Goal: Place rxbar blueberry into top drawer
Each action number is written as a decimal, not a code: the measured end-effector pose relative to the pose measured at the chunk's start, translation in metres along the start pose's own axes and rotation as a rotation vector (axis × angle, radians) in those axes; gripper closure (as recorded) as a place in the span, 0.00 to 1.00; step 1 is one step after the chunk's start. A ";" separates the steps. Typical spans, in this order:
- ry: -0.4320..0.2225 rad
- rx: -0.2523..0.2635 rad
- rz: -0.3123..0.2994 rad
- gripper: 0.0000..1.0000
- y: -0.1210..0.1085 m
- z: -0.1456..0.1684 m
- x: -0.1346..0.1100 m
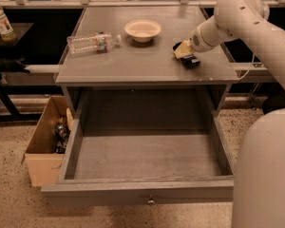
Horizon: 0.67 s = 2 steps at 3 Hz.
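Note:
The top drawer of the grey cabinet is pulled fully open at the front, and its inside shows bare grey floor. A small round knob sits on its front. On the cabinet top, at the right, my gripper is down at a small dark object that looks like the rxbar blueberry. The gripper partly covers the bar, so I see only its dark ends. The white arm reaches in from the right.
A clear plastic bottle lies on its side at the top's left. A pale bowl stands at the back middle. A tan cardboard box sits on the floor left of the drawer. My white base fills the lower right.

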<state>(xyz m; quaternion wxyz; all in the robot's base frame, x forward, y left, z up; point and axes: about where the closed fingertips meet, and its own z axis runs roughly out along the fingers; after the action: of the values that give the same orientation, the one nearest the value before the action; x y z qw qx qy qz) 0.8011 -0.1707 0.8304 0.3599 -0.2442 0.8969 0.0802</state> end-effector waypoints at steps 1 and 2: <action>-0.029 -0.022 -0.029 0.96 0.015 -0.017 -0.002; -0.133 -0.062 -0.073 1.00 0.028 -0.053 -0.019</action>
<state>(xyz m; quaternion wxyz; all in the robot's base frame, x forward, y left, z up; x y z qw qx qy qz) 0.7668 -0.1564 0.8813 0.4137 -0.2820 0.8586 0.1106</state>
